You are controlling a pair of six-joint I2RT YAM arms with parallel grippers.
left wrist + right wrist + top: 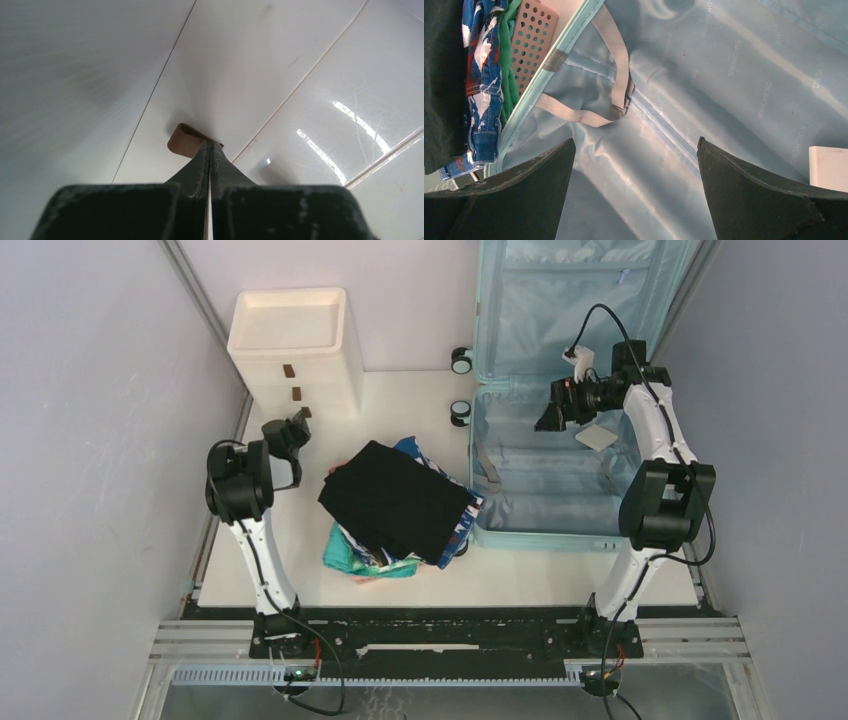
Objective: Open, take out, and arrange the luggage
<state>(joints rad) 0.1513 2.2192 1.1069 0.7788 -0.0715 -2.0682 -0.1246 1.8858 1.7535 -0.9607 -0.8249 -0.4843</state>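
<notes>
The luggage (540, 485) lies open at the right of the table, its lid (585, 300) leaning against the back wall. Pale blue lining (724, 75) and a grey strap (619, 65) fill the right wrist view. My right gripper (548, 418) (634, 142) hovers open over the lower half, nothing between its fingers. My left gripper (300, 422) (210, 145) is at the front of the white three-drawer box (295, 340) (280, 60), shut in front of the brown pull tab (181, 142) of its lowest drawer.
A pile of clothes (400, 500) topped by a black garment lies on the table left of the luggage, over a pink perforated basket (531, 40). A small white flat box (597, 437) (829, 167) rests inside the luggage. Walls stand close on both sides.
</notes>
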